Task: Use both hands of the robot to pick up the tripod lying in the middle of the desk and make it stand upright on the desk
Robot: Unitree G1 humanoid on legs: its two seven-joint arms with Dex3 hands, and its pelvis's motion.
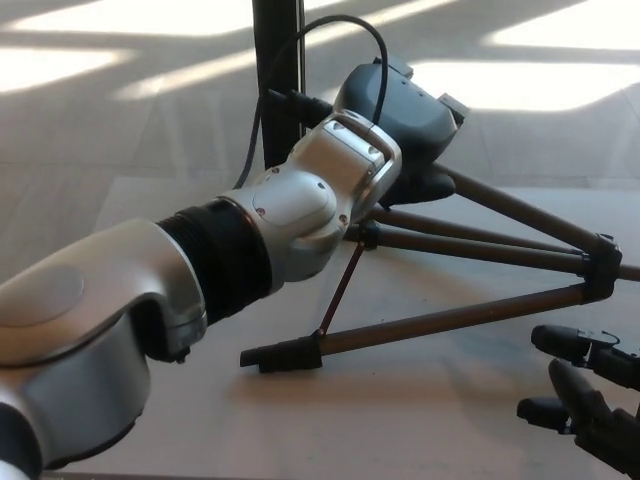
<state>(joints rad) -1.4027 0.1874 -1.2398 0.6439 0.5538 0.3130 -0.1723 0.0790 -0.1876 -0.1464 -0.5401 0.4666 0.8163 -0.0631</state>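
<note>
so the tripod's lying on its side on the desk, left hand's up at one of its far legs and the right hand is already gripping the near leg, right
Not quite. The head view shows the right hand open, fingers apart, clear of the near leg and holding nothing. The rest stands: the tripod lies on its side on the desk, with the left hand at a far leg.

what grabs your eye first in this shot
The big silver and black left arm fills the left side, sweeping from the lower left up to the left hand, which sits over the upper leg of the tripod. The tripod lies on the desk with its legs splayed out leftward from a hub at the right edge. In the bottom right corner the right hand hangs open, clear of the tripod.
</note>
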